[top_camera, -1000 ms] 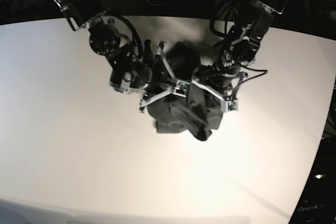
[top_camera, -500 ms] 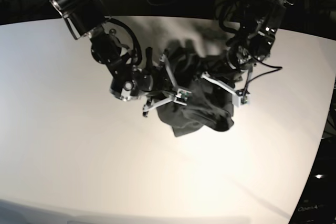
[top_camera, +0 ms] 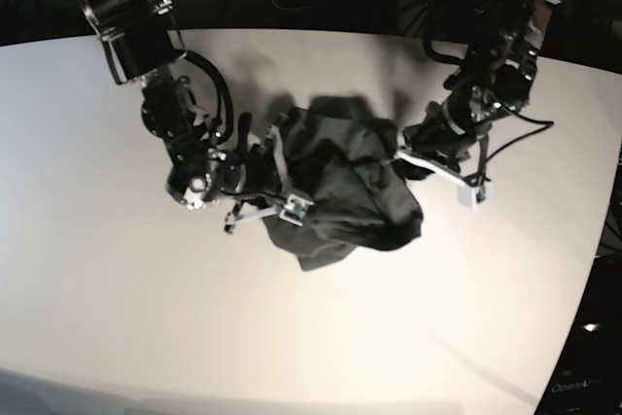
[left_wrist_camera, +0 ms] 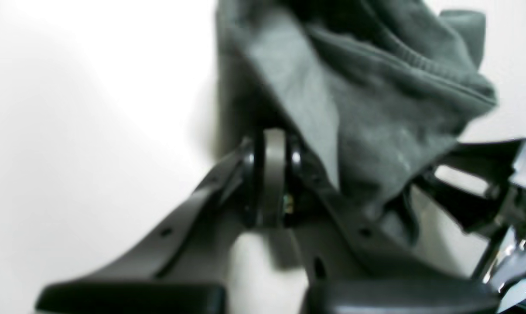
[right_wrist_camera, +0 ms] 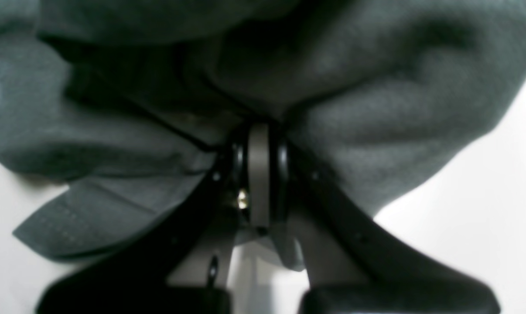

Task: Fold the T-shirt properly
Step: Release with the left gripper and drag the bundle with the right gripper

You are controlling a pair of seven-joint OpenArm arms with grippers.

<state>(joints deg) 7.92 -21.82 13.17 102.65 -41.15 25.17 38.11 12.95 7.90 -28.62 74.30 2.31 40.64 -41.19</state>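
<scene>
Two-arm cloth handling, base and wrist views. The right end effector (right_wrist_camera: 258, 174), at the left of the base view, has its black fingers (right_wrist_camera: 333, 209) drawn together on a bunched fold of the plain dark grey cotton T-shirt (top_camera: 345, 177); in its wrist view the cloth swells out on both sides of the pinch, with a stitched hem edge hanging lower left. The left end effector (left_wrist_camera: 271, 174), at the right of the base view, is likewise clamped on the T-shirt, its tips buried in a fold just below a ribbed seam; part of the other arm shows blurred at the right edge of that view.

The T-shirt sits as a crumpled, rounded heap on the white table (top_camera: 117, 318), slightly behind the middle, strung between the two end effectors. Its lower edge droops toward the table; whether the whole garment is lifted clear cannot be told.

Against the frame one second earlier, the two end effectors stand farther apart: the right one has shifted toward the left of the base view, the left one toward the right and rear. The garment, then a narrow hanging bundle, is now spread wider between them.
</scene>
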